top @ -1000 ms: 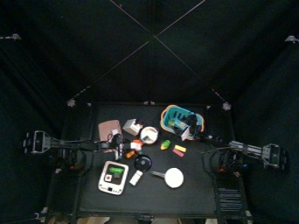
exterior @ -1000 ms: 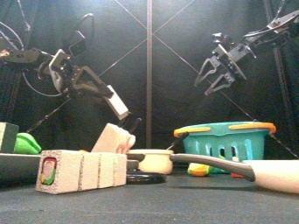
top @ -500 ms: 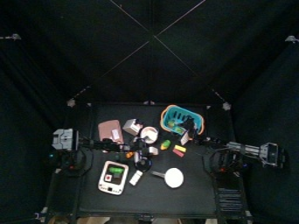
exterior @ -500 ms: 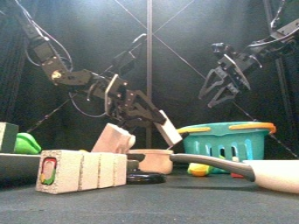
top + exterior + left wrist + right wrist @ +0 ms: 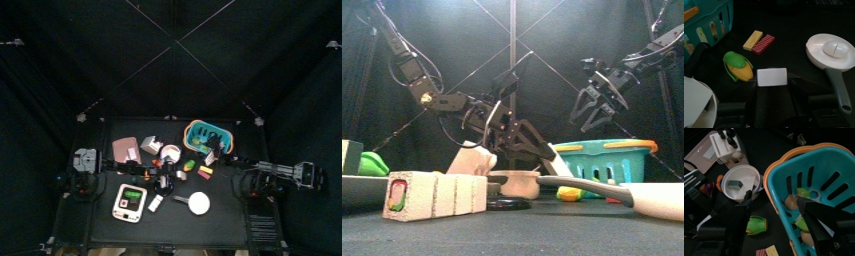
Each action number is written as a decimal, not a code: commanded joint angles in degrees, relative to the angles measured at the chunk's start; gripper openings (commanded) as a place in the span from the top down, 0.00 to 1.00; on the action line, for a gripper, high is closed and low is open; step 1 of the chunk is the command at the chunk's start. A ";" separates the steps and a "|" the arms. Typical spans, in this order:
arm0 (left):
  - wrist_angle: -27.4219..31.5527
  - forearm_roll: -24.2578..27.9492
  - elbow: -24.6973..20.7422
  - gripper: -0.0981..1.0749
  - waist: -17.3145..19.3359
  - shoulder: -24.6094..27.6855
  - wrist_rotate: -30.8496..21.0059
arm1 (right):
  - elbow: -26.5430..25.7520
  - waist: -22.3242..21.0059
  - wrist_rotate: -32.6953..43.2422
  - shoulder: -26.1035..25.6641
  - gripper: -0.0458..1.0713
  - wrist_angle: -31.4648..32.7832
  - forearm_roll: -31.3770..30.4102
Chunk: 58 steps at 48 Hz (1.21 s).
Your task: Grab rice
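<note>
From above, the table is crowded and the left arm reaches in over its middle, its left gripper [image 5: 177,172] hanging above the toy food, while the white dish with a handle [image 5: 198,202] lies nearer the front edge, apart from it; the right arm [image 5: 274,177] reaches in from the right side to the teal basket. At table height, the left gripper hangs low just behind the front row, jaws spread around a white block and tilted down toward the teal basket [image 5: 603,158], and the right gripper [image 5: 603,100] hovers high above that basket, fingers splayed. On the left wrist camera, here's the prize: a white block held in the jaws, with a white toy egg inside the white dish, off to one side; directly ahead lie the corn cob [image 5: 739,66] and a yellow stick beside a red one [image 5: 757,42]. The right wrist camera looks down into the basket past open jaws, holding nothing. My read: this is the carrying step, the white block already grabbed; next, the left gripper needs to set the block down
</note>
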 commanded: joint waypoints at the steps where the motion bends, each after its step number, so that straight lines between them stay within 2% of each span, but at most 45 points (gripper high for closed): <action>1: -0.18 -1.05 -1.49 0.43 -0.35 -0.18 0.09 | -0.62 -0.62 -0.18 -0.26 0.06 -0.09 0.09; 21: 0.88 -2.55 -2.37 0.43 -0.44 1.49 0.26 | 0.44 -2.81 -0.09 0.00 0.06 -0.18 0.26; 35: 7.38 -2.20 -3.52 0.42 -0.79 2.46 0.35 | 0.44 -2.90 -0.09 0.00 0.06 -0.09 0.35; 44: 12.30 -2.11 -4.39 0.38 -0.79 2.29 0.44 | 0.44 -2.90 -0.09 0.00 0.06 -0.09 0.35; 58: 13.80 -1.93 -4.39 0.28 -0.62 1.76 0.53 | 0.53 -2.99 -0.09 0.00 0.06 -0.09 0.35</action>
